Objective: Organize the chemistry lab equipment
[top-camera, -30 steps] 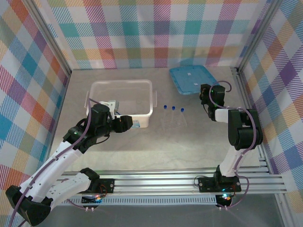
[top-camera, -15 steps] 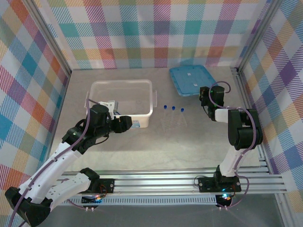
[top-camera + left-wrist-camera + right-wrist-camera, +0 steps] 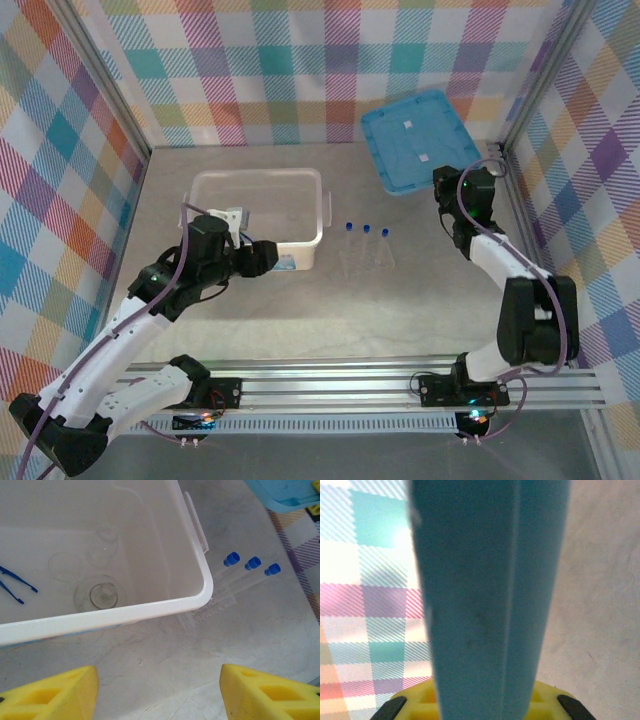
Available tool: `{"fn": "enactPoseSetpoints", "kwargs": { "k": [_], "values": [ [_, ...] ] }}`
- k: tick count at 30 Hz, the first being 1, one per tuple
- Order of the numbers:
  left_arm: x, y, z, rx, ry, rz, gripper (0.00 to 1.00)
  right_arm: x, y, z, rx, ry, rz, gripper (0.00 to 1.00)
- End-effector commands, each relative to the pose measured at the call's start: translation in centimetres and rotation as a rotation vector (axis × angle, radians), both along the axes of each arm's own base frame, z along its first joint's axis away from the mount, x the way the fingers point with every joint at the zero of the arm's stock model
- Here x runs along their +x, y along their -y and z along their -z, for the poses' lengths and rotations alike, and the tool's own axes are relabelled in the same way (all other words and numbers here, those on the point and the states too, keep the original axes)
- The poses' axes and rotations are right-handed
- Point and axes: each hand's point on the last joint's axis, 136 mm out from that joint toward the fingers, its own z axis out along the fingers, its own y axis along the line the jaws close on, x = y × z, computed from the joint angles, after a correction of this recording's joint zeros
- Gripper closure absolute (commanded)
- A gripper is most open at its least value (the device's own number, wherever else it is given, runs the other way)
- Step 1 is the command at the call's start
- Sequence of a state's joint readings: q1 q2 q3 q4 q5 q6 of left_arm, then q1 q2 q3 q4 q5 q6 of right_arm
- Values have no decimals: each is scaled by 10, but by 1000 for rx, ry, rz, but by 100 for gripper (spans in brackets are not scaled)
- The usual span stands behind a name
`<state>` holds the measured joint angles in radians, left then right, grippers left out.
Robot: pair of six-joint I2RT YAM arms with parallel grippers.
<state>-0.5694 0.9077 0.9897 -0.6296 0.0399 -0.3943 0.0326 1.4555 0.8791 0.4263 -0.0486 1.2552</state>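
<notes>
In the left wrist view, dark-blue tweezers (image 3: pixel 13 583), a round glass flask (image 3: pixel 98 593) and a tiny clear beaker (image 3: pixel 104 546) lie inside the white tub (image 3: pixel 125 613). Three clear blue-capped tubes (image 3: pixel 251 564) lie side by side on the table right of the tub (image 3: pixel 322 205); from above the tubes (image 3: pixel 366 230) sit mid-table. My left gripper (image 3: pixel 268 259) hovers open above the middle of the tub's front edge, its yellow fingers (image 3: pixel 50 695) holding nothing. My right gripper (image 3: pixel 449 186) is shut on the near edge of the blue lid (image 3: pixel 418 140), which is lifted and tilted; the lid (image 3: pixel 485 605) runs edge-on from the jaws.
Plaid walls and metal frame posts (image 3: pixel 525 110) close in the back and sides. An aluminium rail (image 3: pixel 380 385) carries both arm bases along the near edge. Bare grey table (image 3: pixel 400 300) lies between the tubes and the rail.
My right gripper has closed on the blue lid and raised it off the table, tilting it up toward the back right corner. The left arm has stayed put.
</notes>
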Motion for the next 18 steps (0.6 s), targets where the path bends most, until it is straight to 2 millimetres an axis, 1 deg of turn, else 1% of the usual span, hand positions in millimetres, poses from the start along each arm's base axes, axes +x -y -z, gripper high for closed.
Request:
{"fn": "enactPoseSetpoints", "kwargs": {
  "k": [1,6,11,14,18],
  "values": [
    [3,0,-11,21,30,7,35,-11,7,-34,-145,53,2,100],
    [9,-1,-18,35,40,-4,35,-30,11,-69,-255,116,2,100],
    [15,-9,-24,34,38,-36,35,-53,10,-109,-389,199,0,100],
    [20,-16,-28,26,33,-62,34,-69,2,-137,-507,265,-13,100],
    [26,-28,-36,16,29,-96,32,-95,-18,-174,-706,352,-30,100]
  ]
}}
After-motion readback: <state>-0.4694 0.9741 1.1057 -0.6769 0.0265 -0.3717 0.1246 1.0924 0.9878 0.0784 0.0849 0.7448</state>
